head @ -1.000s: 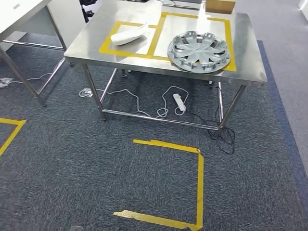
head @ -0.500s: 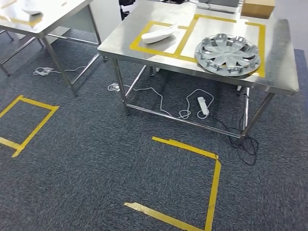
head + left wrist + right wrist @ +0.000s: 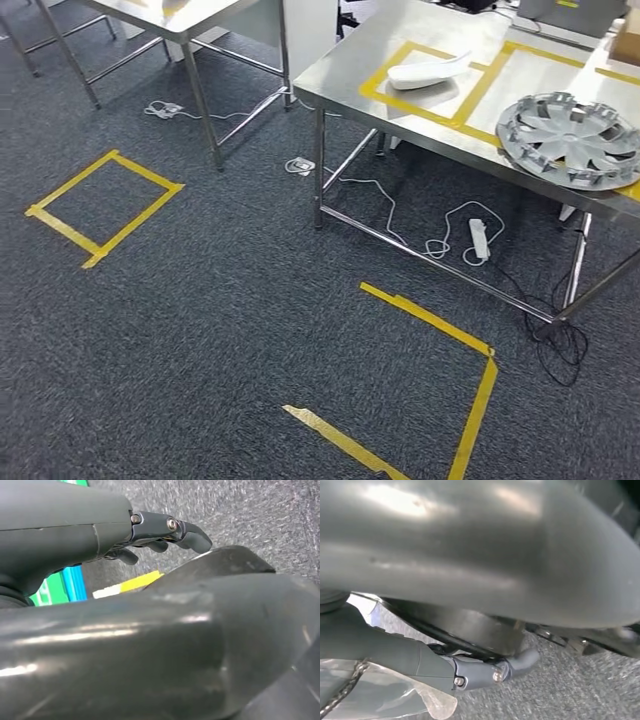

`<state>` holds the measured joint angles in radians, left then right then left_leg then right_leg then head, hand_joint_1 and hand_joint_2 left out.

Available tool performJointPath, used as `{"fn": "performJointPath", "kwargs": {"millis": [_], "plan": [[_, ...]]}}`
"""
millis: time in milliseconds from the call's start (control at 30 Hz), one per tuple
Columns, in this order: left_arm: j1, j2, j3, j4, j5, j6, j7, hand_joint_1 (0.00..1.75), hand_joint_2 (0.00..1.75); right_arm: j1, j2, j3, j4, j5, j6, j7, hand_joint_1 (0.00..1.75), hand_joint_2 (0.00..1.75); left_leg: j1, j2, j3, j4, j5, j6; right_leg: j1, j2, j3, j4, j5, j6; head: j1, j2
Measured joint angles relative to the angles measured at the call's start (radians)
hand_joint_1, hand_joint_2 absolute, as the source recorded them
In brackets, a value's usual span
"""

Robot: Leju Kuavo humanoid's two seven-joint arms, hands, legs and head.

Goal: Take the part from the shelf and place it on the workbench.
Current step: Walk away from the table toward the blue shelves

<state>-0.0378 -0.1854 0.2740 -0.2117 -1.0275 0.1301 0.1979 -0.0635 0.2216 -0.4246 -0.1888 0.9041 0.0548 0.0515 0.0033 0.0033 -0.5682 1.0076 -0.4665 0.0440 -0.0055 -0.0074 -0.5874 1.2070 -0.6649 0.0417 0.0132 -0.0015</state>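
Standing at the far right, the steel workbench (image 3: 340, 75) carries two yellow tape frames. A white part (image 3: 427, 71) lies inside the left frame, and a silver hubcap (image 3: 571, 138) lies flat to its right, reaching the bench's near edge and overlapping the right frame's tape. Under the bench a white power strip (image 3: 478, 238) and loose cables rest on the grey carpet (image 3: 211, 330). A second table (image 3: 198, 18) stands at the far left. On the carpet, a closed yellow tape square (image 3: 106, 208) sits at the left, and an open tape outline (image 3: 438, 380) lies near, in front of the bench.

In the left wrist view the left hand (image 3: 94, 535) hangs above the carpet, its dark fingers (image 3: 188, 534) stretched out and apart, with nothing in them. In the right wrist view the right hand (image 3: 433, 662) shows one finger (image 3: 520, 661) extended over the carpet, with clear crinkled film (image 3: 395, 695) beside it; whether it grasps anything I cannot tell.
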Motion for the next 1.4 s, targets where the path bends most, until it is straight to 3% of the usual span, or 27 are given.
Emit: {"fn": "performJointPath", "kwargs": {"millis": [33, 67, 133, 200, 267, 333, 367, 433, 500, 567, 600, 633, 733, 767, 833, 867, 933, 1000, 1033, 1067, 1100, 1133, 1200, 1233, 1267, 1333, 1400], "plan": [[0.0, 0.0, -0.004, 0.0, 0.0, 0.0, 0.0, 0.0, 0.0, -0.001, 0.0, 0.0, 0.0, 0.0, 0.0, 0.0, 0.0, 0.0, -0.002, -0.015, -0.003, 0.001, 0.003, 0.002, 0.0, 0.004, -0.027, 0.055, -0.014, -0.001, 0.0, 0.0], [0.0, 0.0, -0.007, 0.0, 0.0, -0.001, 0.0, 0.0, 0.0, -0.001, 0.0, 0.0, 0.0, 0.0, 0.0, 0.0, 0.0, 0.0, -0.003, -0.03, -0.005, 0.001, 0.005, 0.002, 0.0, 0.006, -0.037, 0.074, -0.007, -0.002, 0.0, 0.0], [0.002, 0.0, -0.01, 0.0, 0.0, -0.001, 0.0, 0.0, 0.0, -0.002, 0.0, 0.0, 0.0, 0.0, 0.0, 0.001, 0.0, 0.0, -0.003, -0.061, -0.006, 0.004, 0.007, -0.001, -0.001, 0.017, -0.001, -0.011, 0.06, -0.007, 0.0, 0.0], [0.001, -0.001, -0.013, 0.0, 0.0, -0.001, 0.0, 0.0, 0.0, -0.001, 0.0, 0.0, 0.0, 0.0, 0.001, 0.002, 0.0, 0.0, -0.004, -0.089, -0.011, 0.011, 0.01, -0.007, -0.006, 0.076, 0.06, -0.148, 0.116, -0.012, 0.0, 0.0], [-0.001, -0.001, -0.016, 0.0, -0.001, -0.002, 0.0, 0.0, 0.0, 0.001, 0.0, 0.0, 0.0, 0.0, 0.002, 0.003, 0.0, 0.0, -0.004, -0.113, -0.022, 0.014, 0.017, -0.02, -0.009, 0.117, 0.085, -0.209, 0.126, -0.015, -0.001, 0.0], [-0.001, -0.001, -0.019, 0.001, -0.001, -0.002, -0.001, 0.0, 0.0, 0.003, 0.001, 0.0, 0.0, 0.0, 0.002, 0.003, 0.0, 0.0, -0.001, -0.137, -0.033, 0.013, 0.026, -0.035, -0.009, 0.097, 0.087, -0.214, 0.13, -0.024, -0.001, 0.0], [0.0, -0.001, -0.02, 0.001, -0.002, -0.002, -0.001, 0.0, 0.0, 0.002, 0.001, 0.0, 0.0, 0.0, 0.002, 0.003, 0.0, 0.0, -0.001, -0.13, -0.038, 0.017, 0.025, -0.04, -0.01, 0.082, 0.089, -0.218, 0.135, -0.03, -0.001, 0.0], [0.0, 0.0, -0.022, 0.002, -0.004, -0.004, -0.001, 0.0, 0.0, 0.004, 0.003, 0.0, 0.0, 0.0, 0.001, 0.003, 0.0, 0.0, -0.004, -0.08, -0.064, 0.073, -0.013, -0.048, -0.013, 0.048, 0.092, -0.226, 0.143, -0.04, -0.007, 0.0], [-0.001, 0.001, -0.025, 0.002, -0.009, -0.008, -0.001, 0.0, 0.0, 0.009, 0.004, -0.001, 0.0, 0.0, -0.001, 0.003, 0.0, 0.0, -0.003, -0.028, -0.118, 0.201, -0.083, -0.057, -0.01, 0.011, 0.092, -0.227, 0.144, -0.044, -0.013, 0.0], [-0.001, 0.003, -0.027, 0.002, -0.016, -0.009, -0.001, 0.0, 0.0, 0.012, 0.003, -0.001, 0.0, -0.001, -0.003, 0.003, 0.0, 0.0, 0.002, -0.015, -0.148, 0.288, -0.112, -0.064, -0.008, -0.026, 0.091, -0.226, 0.142, -0.044, -0.013, 0.0], [-0.001, 0.004, -0.028, 0.002, -0.018, -0.01, -0.001, 0.0, 0.0, 0.011, 0.003, -0.002, 0.0, -0.002, -0.004, 0.004, 0.0, 0.0, 0.004, -0.012, -0.135, 0.275, -0.098, -0.065, -0.008, -0.042, 0.091, -0.226, 0.142, -0.043, -0.013, 0.0], [-0.001, 0.005, -0.028, 0.002, -0.022, -0.01, 0.0, 0.0, 0.0, 0.011, 0.003, -0.002, 0.0, -0.003, -0.004, 0.004, 0.0, 0.0, 0.005, -0.004, -0.103, 0.222, -0.07, -0.066, -0.008, -0.055, 0.093, -0.226, 0.14, -0.041, -0.013, 0.0], [-0.001, 0.006, -0.032, 0.002, -0.029, -0.014, 0.0, 0.0, 0.0, 0.009, 0.003, -0.003, 0.0, -0.004, -0.004, 0.003, 0.0, 0.0, -0.001, 0.062, -0.002, 0.035, -0.013, -0.055, -0.001, -0.085, 0.098, -0.224, 0.134, -0.03, -0.014, 0.0], [0.0, 0.006, -0.034, 0.002, -0.031, -0.016, 0.0, 0.0, 0.0, 0.009, 0.003, -0.003, 0.0, -0.004, -0.005, 0.003, 0.0, 0.0, -0.004, 0.075, 0.007, 0.013, -0.013, -0.048, 0.002, -0.093, 0.099, -0.223, 0.132, -0.025, -0.014, 0.0], [0.002, 0.005, -0.037, 0.003, -0.032, -0.016, 0.0, 0.0, 0.0, 0.009, 0.003, -0.004, 0.0, -0.005, -0.005, 0.003, 0.0, 0.0, -0.008, 0.06, 0.002, 0.009, -0.014, -0.032, 0.005, -0.11, 0.102, -0.226, 0.129, -0.015, -0.013, 0.0], [0.003, 0.005, -0.038, 0.003, -0.032, -0.017, 0.0, 0.0, 0.0, 0.009, 0.003, -0.004, 0.0, -0.005, -0.006, 0.003, 0.0, 0.0, -0.006, 0.05, 0.001, 0.007, -0.012, -0.025, 0.003, -0.103, 0.101, -0.224, 0.124, -0.009, -0.011, 0.0], [0.003, 0.005, -0.04, 0.003, -0.032, -0.017, 0.0, 0.0, 0.0, 0.008, 0.003, -0.005, -0.001, -0.005, -0.006, 0.001, 0.0, 0.0, -0.003, 0.028, -0.001, 0.003, -0.006, -0.011, 0.001, -0.056, 0.075, -0.169, 0.084, 0.0, -0.007, 0.0], [0.001, 0.004, -0.043, 0.003, -0.033, -0.018, 0.0, 0.0, 0.0, 0.006, 0.003, -0.005, -0.001, -0.006, -0.006, -0.002, 0.0, 0.0, -0.005, 0.006, -0.005, 0.002, -0.002, -0.002, 0.0, -0.007, 0.009, -0.031, 0.015, 0.0, -0.003, 0.0], [0.001, 0.004, -0.043, 0.003, -0.034, -0.019, 0.0, 0.0, 0.0, 0.005, 0.003, -0.005, -0.001, -0.007, -0.006, -0.002, 0.0, 0.0, -0.007, -0.007, -0.007, 0.003, -0.001, 0.001, 0.0, 0.001, -0.025, 0.038, -0.01, -0.001, -0.002, 0.0], [0.002, 0.004, -0.043, 0.003, -0.034, -0.02, 0.0, 0.0, 0.0, 0.003, 0.003, -0.005, -0.001, -0.007, -0.006, -0.002, 0.0, 0.0, -0.009, -0.021, -0.007, 0.003, -0.001, 0.002, 0.001, 0.003, -0.045, 0.077, -0.015, -0.003, -0.002, 0.0], [0.003, 0.004, -0.044, 0.003, -0.034, -0.022, 0.0, 0.0, 0.0, 0.003, 0.003, -0.005, -0.001, -0.007, -0.006, -0.002, 0.0, 0.0, -0.01, -0.036, -0.007, 0.004, 0.0, 0.002, 0.001, 0.006, -0.048, 0.076, 0.002, -0.006, -0.002, 0.0], [0.003, 0.004, -0.044, 0.003, -0.034, -0.023, 0.0, 0.0, 0.0, 0.002, 0.003, -0.005, -0.001, -0.007, -0.006, -0.002, 0.0, 0.0, -0.011, -0.052, -0.006, 0.005, 0.0, 0.002, 0.001, 0.01, -0.032, 0.035, 0.036, -0.009, -0.002, 0.0], [0.002, 0.003, -0.045, 0.003, -0.035, -0.023, 0.0, 0.0, 0.0, 0.003, 0.003, -0.005, -0.001, -0.007, -0.005, 0.0, 0.0, 0.0, -0.012, -0.081, -0.007, 0.009, 0.0, 0.0, -0.001, 0.049, 0.025, -0.101, 0.11, -0.015, -0.002, 0.0], [0.001, 0.002, -0.047, 0.003, -0.036, -0.024, 0.0, 0.0, 0.0, 0.003, 0.003, -0.005, -0.001, -0.007, -0.004, 0.0, 0.0, 0.0, -0.013, -0.094, -0.01, 0.013, 0.001, -0.003, -0.003, 0.07, 0.049, -0.158, 0.128, -0.017, -0.002, 0.0], [0.0, 0.001, -0.049, 0.003, -0.038, -0.025, 0.0, 0.0, 0.0, 0.004, 0.003, -0.005, -0.001, -0.007, -0.003, 0.001, 0.0, 0.0, -0.013, -0.105, -0.015, 0.015, 0.003, -0.008, -0.004, 0.085, 0.064, -0.192, 0.134, -0.018, -0.002, 0.0], [0.001, 0.0, -0.052, 0.004, -0.041, -0.026, 0.001, 0.0, 0.0, 0.004, 0.004, -0.005, 0.0, -0.007, -0.003, 0.001, 0.0, 0.0, -0.011, -0.127, -0.025, 0.016, 0.009, -0.021, -0.004, 0.08, 0.074, -0.208, 0.131, -0.021, -0.002, 0.0], [0.002, -0.001, -0.052, 0.004, -0.043, -0.026, 0.002, 0.0, 0.0, 0.004, 0.005, -0.005, 0.0, -0.006, -0.003, 0.001, 0.0, 0.0, -0.012, -0.109, -0.034, 0.03, 0.001, -0.031, -0.006, 0.056, 0.08, -0.213, 0.137, -0.031, -0.004, 0.0]]}}
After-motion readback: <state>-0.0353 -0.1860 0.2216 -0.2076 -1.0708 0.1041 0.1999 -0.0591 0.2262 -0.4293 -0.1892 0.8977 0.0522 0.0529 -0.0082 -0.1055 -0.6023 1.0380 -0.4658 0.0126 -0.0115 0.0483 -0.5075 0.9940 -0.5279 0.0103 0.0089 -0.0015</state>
